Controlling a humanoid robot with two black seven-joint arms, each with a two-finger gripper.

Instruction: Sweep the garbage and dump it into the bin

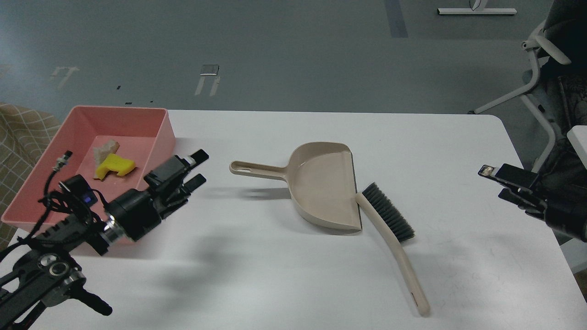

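The pink bin (55, 201) stands at the table's left. Inside it lie the garbage scraps: a yellow notched piece (114, 166) and a beige-grey piece (105, 150). The beige dustpan (323, 185) lies mid-table, handle pointing left. The brush (390, 231) lies free beside the dustpan's open edge, bristles up-right, handle toward the front. My left gripper (198, 168) is open and empty by the bin's right wall, left of the dustpan handle. My right gripper (493, 182) is open and empty at the table's right edge, well away from the brush.
A white table (284, 275) bears everything. A chair frame (541, 78) stands at the far right beyond the table. A checked cloth (18, 133) shows at the left edge behind the bin.
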